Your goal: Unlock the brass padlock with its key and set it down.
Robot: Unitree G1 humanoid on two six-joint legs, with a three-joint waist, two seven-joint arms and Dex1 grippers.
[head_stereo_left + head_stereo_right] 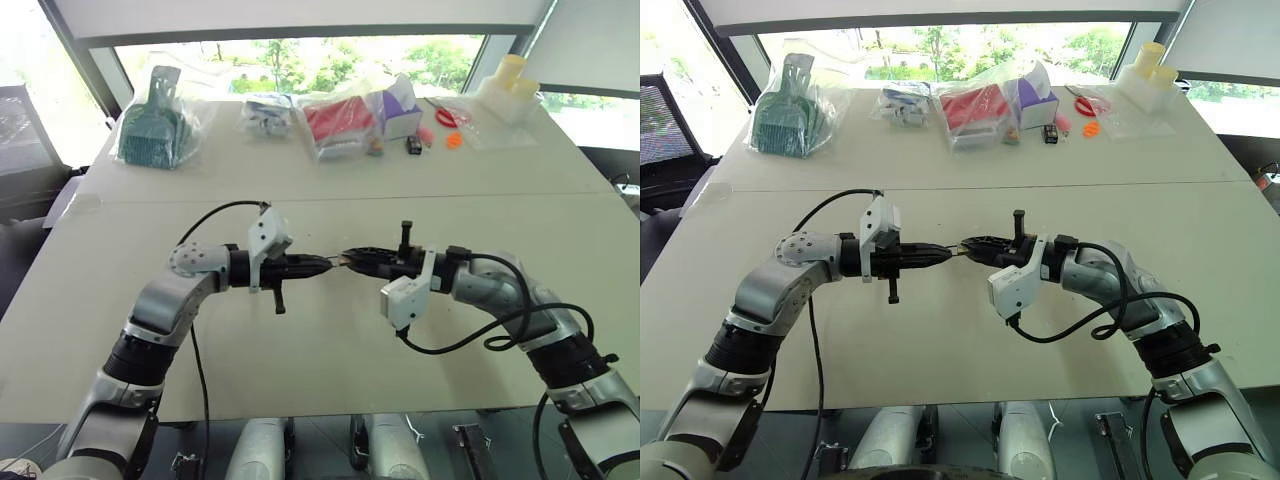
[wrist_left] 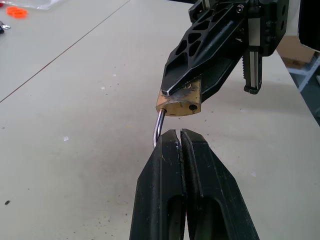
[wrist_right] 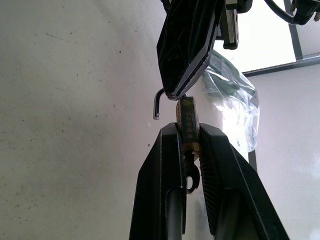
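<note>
Pale beige tabletop (image 1: 330, 330) spans both eye views; bagged goods (image 1: 340, 122) line its far edge. Both arms meet above its middle, tips facing each other. Right pincer (image 3: 189, 131) clenched on the brass padlock (image 2: 179, 102), held clear of the tabletop. Left pincer (image 2: 180, 134) clenched tight, its tip just beside the padlock's silvery shackle (image 2: 158, 126). Shackle stands swung out, one end free of the body. Key (image 3: 192, 175) hangs between the right pincer's fingers
</note>
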